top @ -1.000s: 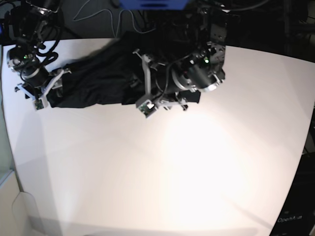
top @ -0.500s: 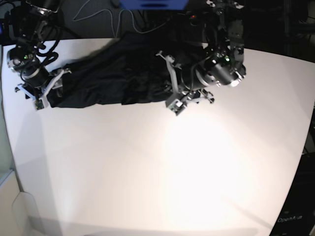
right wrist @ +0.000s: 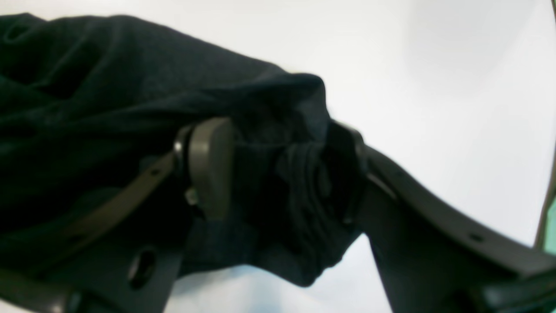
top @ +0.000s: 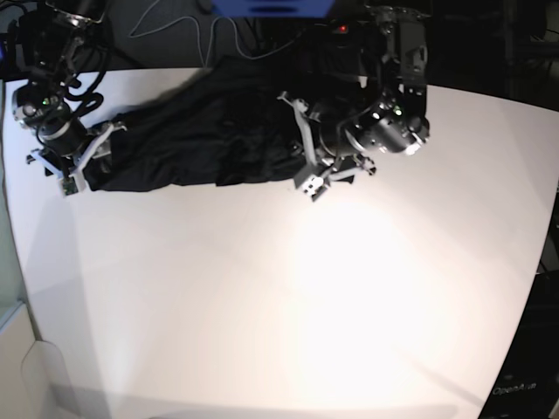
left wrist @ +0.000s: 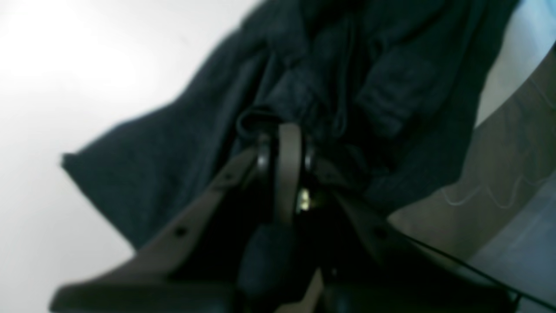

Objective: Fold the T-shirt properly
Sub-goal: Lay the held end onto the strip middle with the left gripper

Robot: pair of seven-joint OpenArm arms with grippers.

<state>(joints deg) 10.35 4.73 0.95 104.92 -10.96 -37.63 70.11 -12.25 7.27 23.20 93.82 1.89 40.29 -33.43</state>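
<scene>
The black T-shirt point(top: 192, 140) lies stretched in a long wrinkled band across the far side of the white table point(top: 306, 305). My left gripper point(top: 302, 147) is at the band's right part. In the left wrist view its fingers point(left wrist: 287, 148) are pressed together, shut on a fold of the T-shirt point(left wrist: 173, 152). My right gripper point(top: 86, 162) is at the band's left end. In the right wrist view its jaws stand apart around a thick bunch of the T-shirt point(right wrist: 108, 87), which fills the gap between the fingers point(right wrist: 210, 165).
Cables point(top: 175, 35) and a blue object point(top: 271, 7) lie beyond the table's far edge. A dark rack point(top: 528, 384) stands off the right front corner. The table's left edge runs close to my right arm.
My left gripper has travelled right along the shirt and closed on the fabric. The right gripper has stayed in place.
</scene>
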